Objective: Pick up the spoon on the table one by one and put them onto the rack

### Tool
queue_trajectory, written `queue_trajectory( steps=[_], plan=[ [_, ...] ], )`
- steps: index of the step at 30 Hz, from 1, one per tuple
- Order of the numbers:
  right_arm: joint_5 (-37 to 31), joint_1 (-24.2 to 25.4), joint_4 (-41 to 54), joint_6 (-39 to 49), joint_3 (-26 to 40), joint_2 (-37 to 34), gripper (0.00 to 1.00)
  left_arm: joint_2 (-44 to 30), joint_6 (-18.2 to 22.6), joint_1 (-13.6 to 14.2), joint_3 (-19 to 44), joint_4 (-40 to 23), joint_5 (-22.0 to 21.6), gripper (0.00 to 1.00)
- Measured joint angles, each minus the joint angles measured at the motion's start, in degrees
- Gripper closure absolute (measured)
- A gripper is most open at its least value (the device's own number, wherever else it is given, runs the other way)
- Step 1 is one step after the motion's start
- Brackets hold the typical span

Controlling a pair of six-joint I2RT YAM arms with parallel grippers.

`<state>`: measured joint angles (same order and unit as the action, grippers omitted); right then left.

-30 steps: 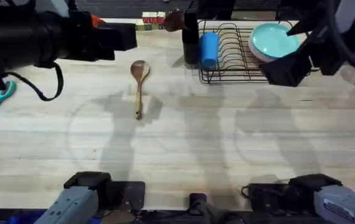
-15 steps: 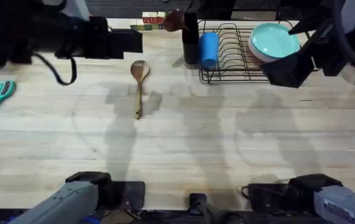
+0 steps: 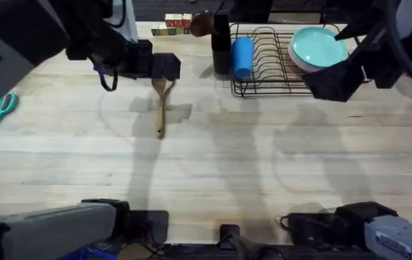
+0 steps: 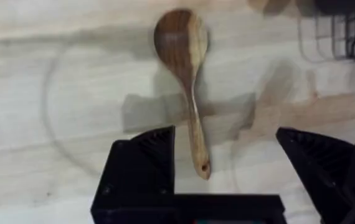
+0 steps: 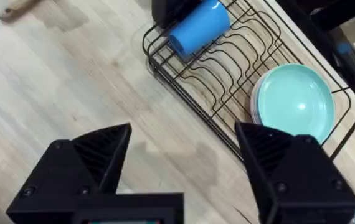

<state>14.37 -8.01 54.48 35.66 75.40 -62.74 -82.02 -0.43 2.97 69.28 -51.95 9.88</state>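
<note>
Above spoon [image 4: 187, 74] on table [image 3: 264, 159]: left tool [image 4: 227, 162] (fingers apart).

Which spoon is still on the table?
The lighter, thin-handled spoon, lying flat under the left gripper. The darker spoon already stands in the rack's utensil holder.

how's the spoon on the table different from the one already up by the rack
The lighter spoon lies flat on the table, handle toward the arms' bases; the darker spoon stands in the utensil holder at the rack, bowl up. The lighter one has the open left gripper above its handle; the darker one has no gripper near. Both are wooden.
</note>
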Motion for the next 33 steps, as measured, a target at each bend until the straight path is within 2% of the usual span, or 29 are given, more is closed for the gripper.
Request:
queue_trajectory(
  steps=[5, 22, 28, 33],
  plan=[
    [0.0, 0.0, 0.0, 0.0, 0.0, 0.0, 0.004, -2.2, 0.0, 0.0, 0.0, -2.9, 0.0, 0.008],
    [0.0, 0.0, 0.0, 0.0, 0.0, 0.0, 0.005, -7.5, -0.7, 0.0, 0.0, -2.7, -0.2, 0.006],
    [0.0, 0.0, 0.0, 0.0, 0.0, 0.0, 0.004, -7.5, -2.6, 0.0, -0.1, 0.6, -0.3, 0.006],
    [0.0, 0.0, 0.0, 0.0, 0.0, 0.0, 0.004, -7.5, -3.2, 0.0, -2.5, 4.1, -0.7, 0.005]
  ],
)
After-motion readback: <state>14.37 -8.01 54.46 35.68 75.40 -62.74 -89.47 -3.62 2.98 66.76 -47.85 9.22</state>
